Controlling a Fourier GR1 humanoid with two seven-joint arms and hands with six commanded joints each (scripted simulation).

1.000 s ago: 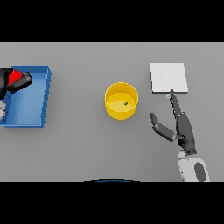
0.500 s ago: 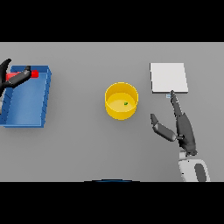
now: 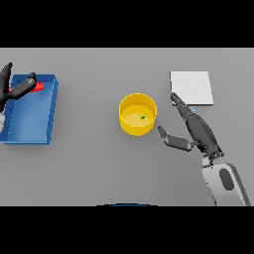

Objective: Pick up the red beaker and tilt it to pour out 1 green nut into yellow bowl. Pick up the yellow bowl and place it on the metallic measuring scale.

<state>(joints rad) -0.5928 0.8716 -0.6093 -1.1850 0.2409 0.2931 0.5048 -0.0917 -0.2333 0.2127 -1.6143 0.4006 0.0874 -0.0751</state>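
Note:
The yellow bowl [image 3: 133,127] stands mid-table with one green nut [image 3: 142,117] inside it. To its right, my right hand [image 3: 199,133] hovers open, fingers straight and pointing toward the metallic scale [image 3: 192,88], thumb stretched toward the bowl without touching it. The red beaker [image 3: 39,87] lies at the far end of the blue tray [image 3: 30,119], only partly visible. My left hand [image 3: 14,90] is at the far left over the tray, open, with one straight finger reaching to the beaker's near end.
The blue tray occupies the left side of the grey table. The scale sits at the back right, just beyond my right hand's fingertips.
My left hand has opened off the red beaker and drawn back to the left, leaving the beaker in the tray. My right hand has turned and shifted left toward the bowl.

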